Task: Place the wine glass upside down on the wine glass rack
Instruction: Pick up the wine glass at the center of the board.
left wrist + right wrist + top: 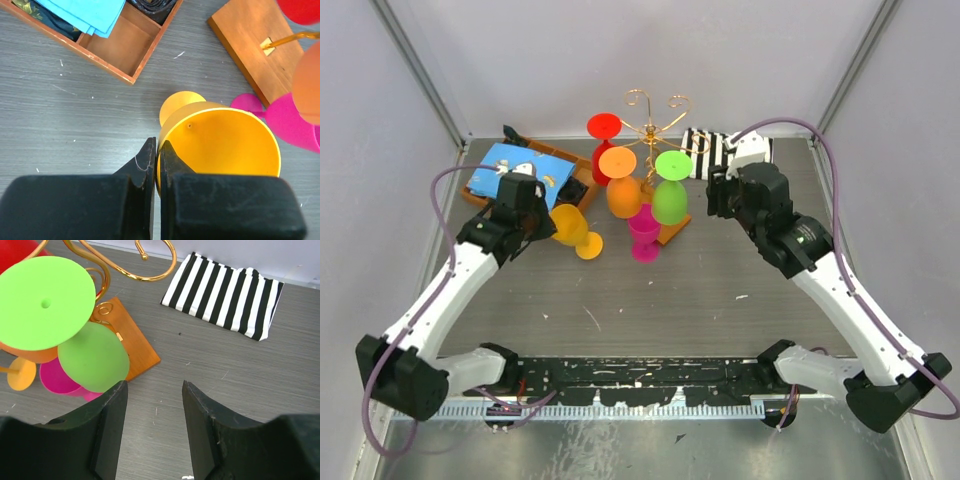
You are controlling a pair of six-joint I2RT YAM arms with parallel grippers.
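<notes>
Pinching rim of yellow wine glass [225, 150] in left end effector [158, 150], foot pointing right toward wine glass rack [250, 45]; right end effector [154, 390] apart

Yellow wine glass [220, 145] near left: smooth plastic, matt w/ a soft sheen in the bowl. Green glass [45, 300], same look, flat matt. Wine glass rack [654, 127], centre far: thin gold wire, glossy metal, bright glints; its base [255, 47] smooth orange-brown wood, satin. Tray [125, 50] far left: wood, duller. Blue cloth [85, 12] in it, striped cloth [225, 292] far right: both soft fabric. Table [225, 370]: grey, matt, woodgrain texture, scuffed w/ white flecks.
</notes>
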